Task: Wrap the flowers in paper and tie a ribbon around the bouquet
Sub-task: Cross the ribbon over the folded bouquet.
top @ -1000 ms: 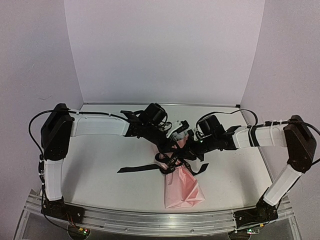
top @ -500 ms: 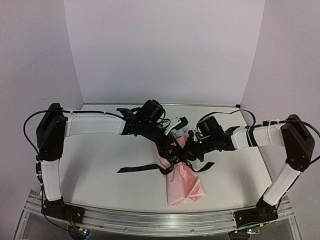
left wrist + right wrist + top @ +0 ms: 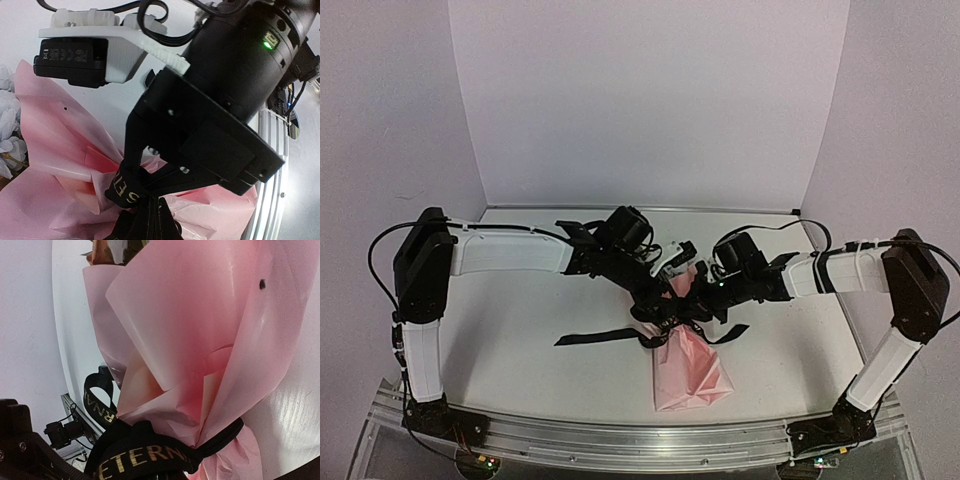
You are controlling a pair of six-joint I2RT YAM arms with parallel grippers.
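The bouquet lies on the table, a pink paper cone with its wide end towards the far edge. The black ribbon circles its narrow neck, with one tail lying left and a shorter one right. Both grippers meet over the neck: my left gripper and right gripper are each shut on the ribbon. Gold lettering shows on the ribbon against the paper. A ribbon loop stands free. Pale flowers and an orange-brown bloom peek out.
An aluminium rail runs along the near table edge, with both arm bases on it. White walls close the back and sides. The right arm's black wrist fills most of the left wrist view, very near the left gripper.
Both grippers have stayed in about the same places over the bouquet's neck, and the left arm's elbow has shifted left. The ribbon's right tail has moved slightly outward.
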